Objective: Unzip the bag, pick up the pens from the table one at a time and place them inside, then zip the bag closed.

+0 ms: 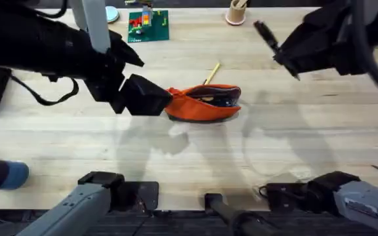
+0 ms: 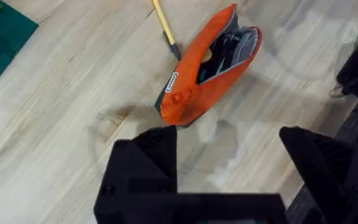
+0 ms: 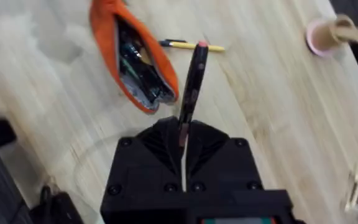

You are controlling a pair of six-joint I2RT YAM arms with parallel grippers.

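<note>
step: loading pens | right gripper (image 3: 184,134) clamps black pen (image 3: 193,78), left gripper (image 2: 229,165) wide | next: lower into open bag (image 1: 205,103)

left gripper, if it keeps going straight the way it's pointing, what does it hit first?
Probably the orange pouch: in the left wrist view its near, closed end lies just ahead of the open left gripper, slightly toward one finger. Height above the table is unclear, so it could pass over.

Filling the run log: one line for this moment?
bag unzipped | black pen in right gripper | yellow pen on table | left gripper open
</note>
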